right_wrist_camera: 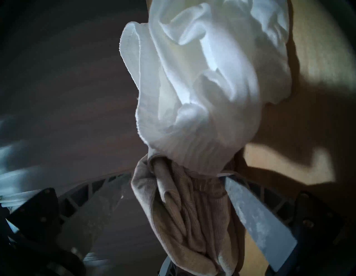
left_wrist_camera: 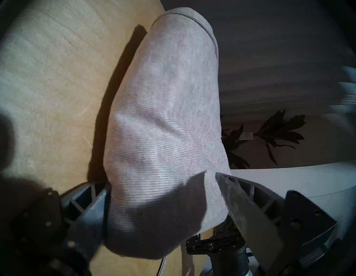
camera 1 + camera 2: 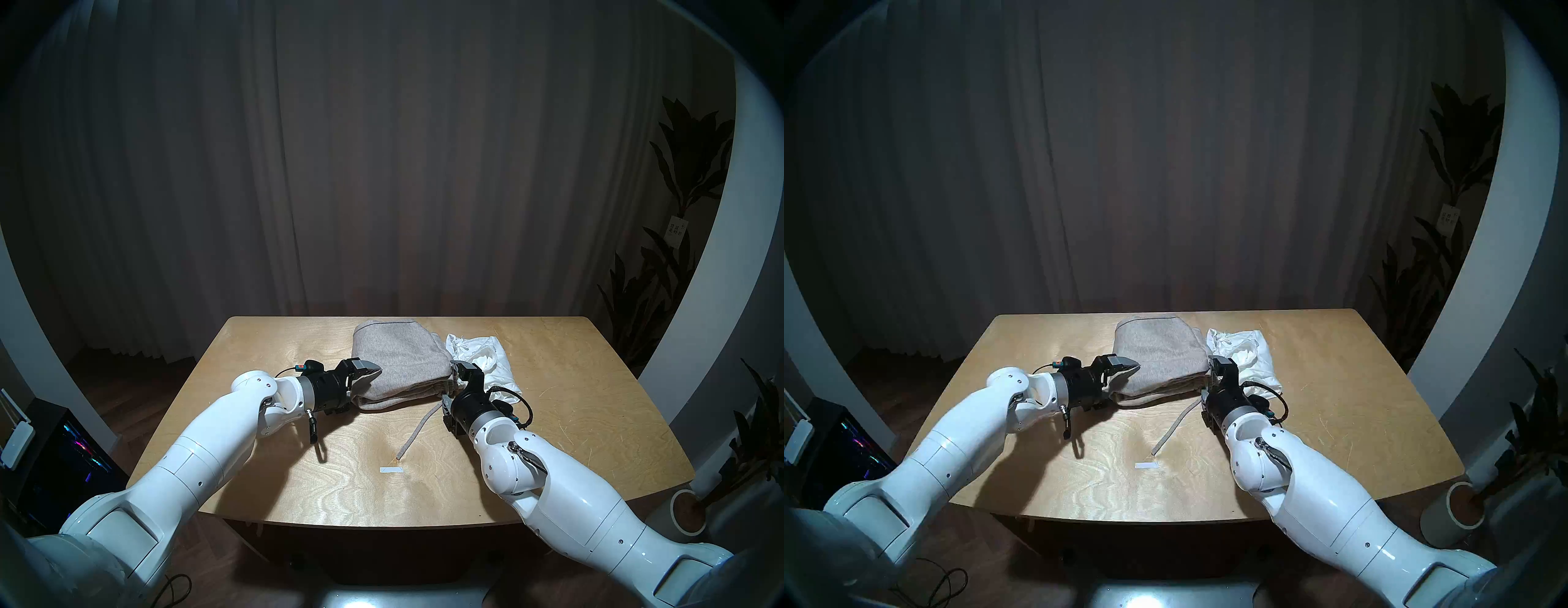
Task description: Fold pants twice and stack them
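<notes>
Grey-beige knit pants (image 3: 399, 361) lie folded mid-counter (image 3: 263, 467), long axis left-right btwn both arms, left claw (image 2: 163, 192) spread around the left end, right claw (image 1: 192, 202) spread around the bunched right end, white shorts (image 3: 483, 361) touching just beyond.

A small tag (image 3: 676, 229) on the plant (image 3: 695, 170) bears unreadable marks.
</notes>
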{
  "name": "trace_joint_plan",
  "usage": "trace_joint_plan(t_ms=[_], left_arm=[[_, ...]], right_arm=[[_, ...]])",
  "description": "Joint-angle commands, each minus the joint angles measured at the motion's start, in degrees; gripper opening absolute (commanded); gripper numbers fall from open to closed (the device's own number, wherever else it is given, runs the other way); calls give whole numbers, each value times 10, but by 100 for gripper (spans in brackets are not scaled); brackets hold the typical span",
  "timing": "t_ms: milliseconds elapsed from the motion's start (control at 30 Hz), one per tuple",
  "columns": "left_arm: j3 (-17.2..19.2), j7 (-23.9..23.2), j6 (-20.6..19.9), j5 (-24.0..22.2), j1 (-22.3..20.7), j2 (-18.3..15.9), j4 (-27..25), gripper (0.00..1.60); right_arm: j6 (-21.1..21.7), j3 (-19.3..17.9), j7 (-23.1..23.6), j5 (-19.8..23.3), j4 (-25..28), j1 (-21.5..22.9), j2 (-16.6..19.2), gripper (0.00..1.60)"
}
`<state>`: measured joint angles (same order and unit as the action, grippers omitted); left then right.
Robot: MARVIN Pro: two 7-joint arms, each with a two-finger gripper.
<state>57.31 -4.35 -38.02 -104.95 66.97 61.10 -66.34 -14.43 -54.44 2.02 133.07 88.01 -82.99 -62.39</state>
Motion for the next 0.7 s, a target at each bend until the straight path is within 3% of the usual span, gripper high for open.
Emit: trace_joint_plan(t_ms=[0,233,667], left_arm=[[-12,-45,-5,22,1,-2,18,160],[-18,-63,-6,34,-13,7,44,160],[-26,-73,-12,42,-32,11,71,160]], right_arm=[[16,2,9,-4,-19,42,-26,160],[47,11,20,-7,-41,58,-27,160],[57,-17,36,6,30,-15,49,160]])
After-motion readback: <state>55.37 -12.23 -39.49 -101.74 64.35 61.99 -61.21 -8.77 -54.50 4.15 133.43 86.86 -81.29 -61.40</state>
